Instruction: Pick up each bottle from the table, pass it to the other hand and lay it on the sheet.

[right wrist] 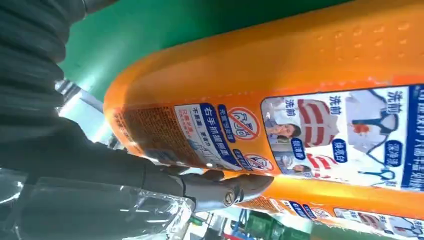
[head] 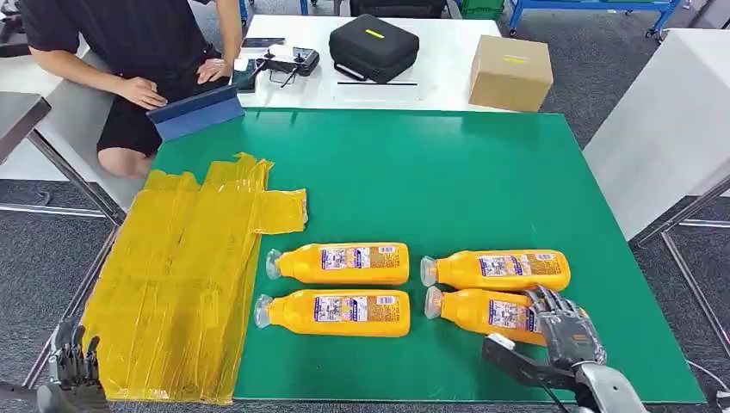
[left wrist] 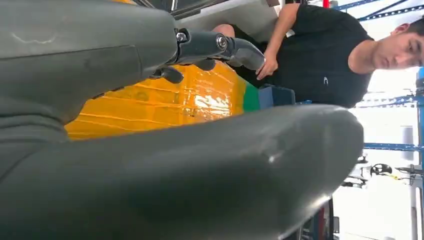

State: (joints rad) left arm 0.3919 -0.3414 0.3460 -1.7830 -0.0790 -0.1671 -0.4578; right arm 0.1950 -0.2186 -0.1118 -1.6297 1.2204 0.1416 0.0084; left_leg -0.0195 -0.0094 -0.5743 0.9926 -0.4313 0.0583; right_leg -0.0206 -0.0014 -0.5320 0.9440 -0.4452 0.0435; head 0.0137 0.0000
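Observation:
Four orange bottles with white caps lie on their sides on the green table (head: 448,172): two in the middle (head: 344,263) (head: 340,311) and two on the right (head: 504,269) (head: 482,311). My right hand (head: 564,325) lies over the base end of the front right bottle (right wrist: 280,90), which still rests on the table. Its fingers (right wrist: 220,190) touch the bottle's side, while the thumb stands apart in front. The yellow sheet (head: 181,267) covers the table's left side. My left hand (head: 73,370) is at the front left corner, fingers spread, holding nothing; the sheet (left wrist: 165,100) shows beyond it.
A person (head: 146,52) sits at the far left corner with a blue folder (head: 196,112). A black case (head: 373,45) and a cardboard box (head: 510,72) stand on the white table behind. Another white table (head: 671,129) stands on the right.

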